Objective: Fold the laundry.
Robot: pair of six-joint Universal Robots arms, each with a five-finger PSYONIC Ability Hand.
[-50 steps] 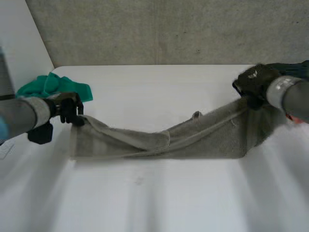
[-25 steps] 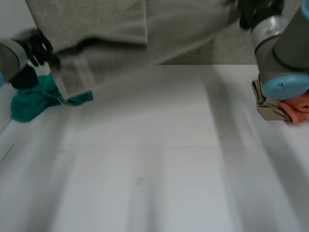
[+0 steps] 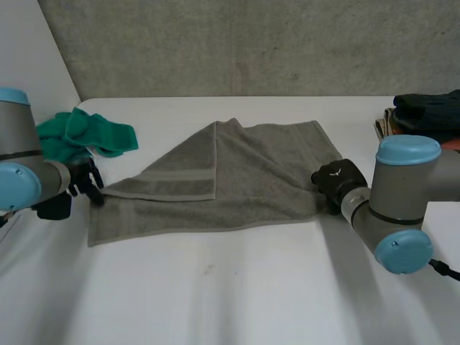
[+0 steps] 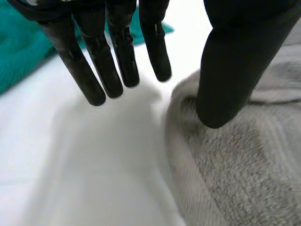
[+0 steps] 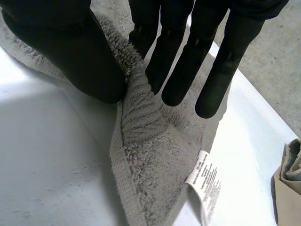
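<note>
- Currently the grey towel (image 3: 244, 180) lies spread across the middle of the white table (image 3: 237, 295). Its far-left corner is turned over onto itself as a flap, so it is not yet a clean rectangle.
- Left hand (image 3: 85, 181) is at the towel's left end, toward the table's left edge. It is released, with its fingers (image 4: 117, 52) straight over bare table and the thumb tip at the towel's rim, seemingly touching.
- Right hand (image 3: 336, 180) is at the towel's near-right corner. It pinches a raised ridge of terry between thumb and straight fingers, and the care label (image 5: 204, 181) lies just past the fingertips.
- Teal cloth (image 3: 86, 133) sits at the table's far-left corner, near the towel but apart. Dark garment (image 3: 428, 108) tops a pile at the right edge.
- We judge the step in hand to be laying the towel out flat, with no proper fold made yet.
- We judge the next move needs the left hand to take hold of the towel's near-left corner and draw it outward until the towel lies square. The right hand would anchor its corner meanwhile.
</note>
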